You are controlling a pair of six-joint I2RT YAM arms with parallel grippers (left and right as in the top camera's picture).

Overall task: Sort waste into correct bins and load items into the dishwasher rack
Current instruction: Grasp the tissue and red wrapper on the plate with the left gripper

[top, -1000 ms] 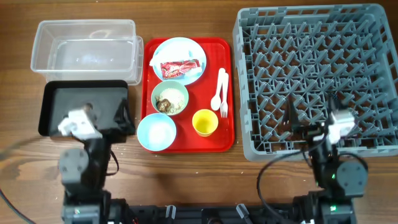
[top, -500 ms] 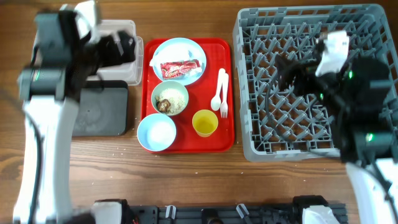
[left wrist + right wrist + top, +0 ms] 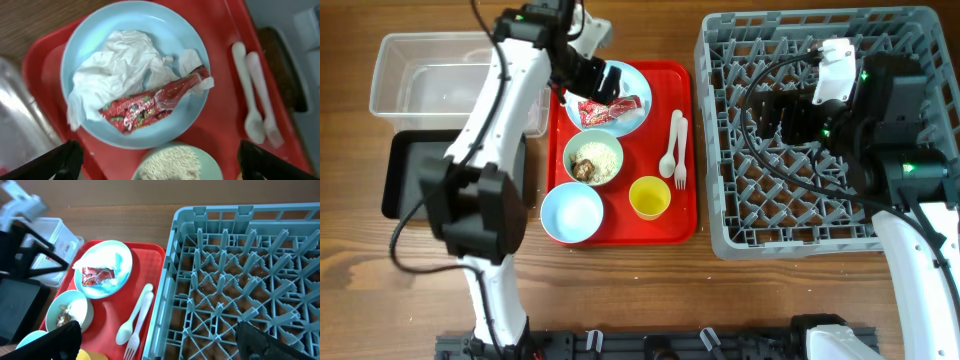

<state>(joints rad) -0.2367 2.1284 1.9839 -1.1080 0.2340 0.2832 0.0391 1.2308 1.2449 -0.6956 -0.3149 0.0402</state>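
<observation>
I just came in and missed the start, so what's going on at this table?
The left gripper hangs open over the light blue plate carrying the red wrapper and crumpled napkin. The right gripper is open above the grey rack, which holds nothing yet. The scraps bowl, blue bowl, yellow cup, fork and spoon all sit on the red tray; nothing is sorted or loaded.

My left arm (image 3: pixel 490 95) and right arm (image 3: pixel 912 255) are white links with black joints and trailing black cables; the left gripper (image 3: pixel 159 161) has black fingers.
</observation>
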